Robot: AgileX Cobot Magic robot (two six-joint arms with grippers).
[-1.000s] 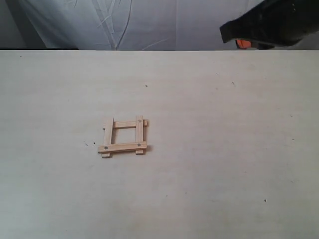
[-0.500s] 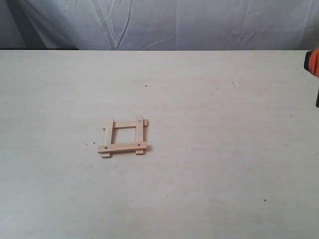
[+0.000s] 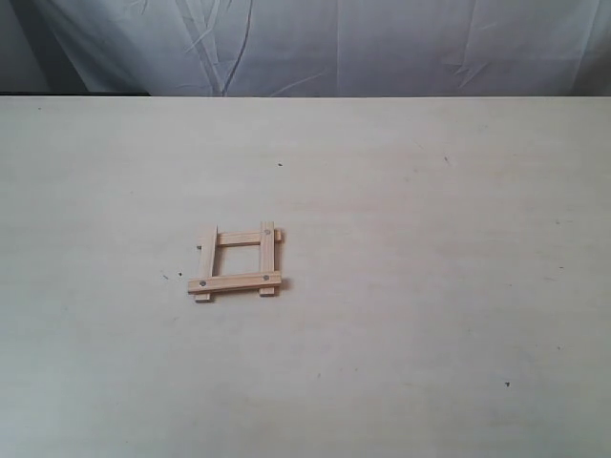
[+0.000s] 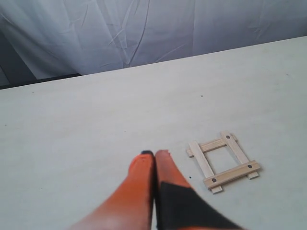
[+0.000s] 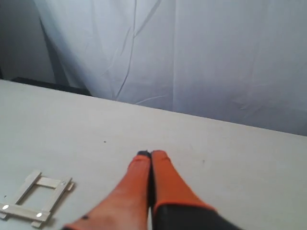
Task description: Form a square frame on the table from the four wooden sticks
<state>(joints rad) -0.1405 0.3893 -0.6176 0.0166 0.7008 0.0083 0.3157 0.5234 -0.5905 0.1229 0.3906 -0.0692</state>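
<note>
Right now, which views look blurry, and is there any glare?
Exterior view: soft even light, no glare, square frame sharp. Left wrist view: left tool blurred up close. Right wrist view: right tool blurred, frame slightly soft.

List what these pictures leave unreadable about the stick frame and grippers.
- Left gripper, right gripper: bodies cut off at the bottom edge.
- Exterior view: both grippers lie outside the picture.
- Square frame: too small there to tell what kind of fasteners hold the sticks.
- Right wrist view: frame blurred, one end at the edge.
</note>
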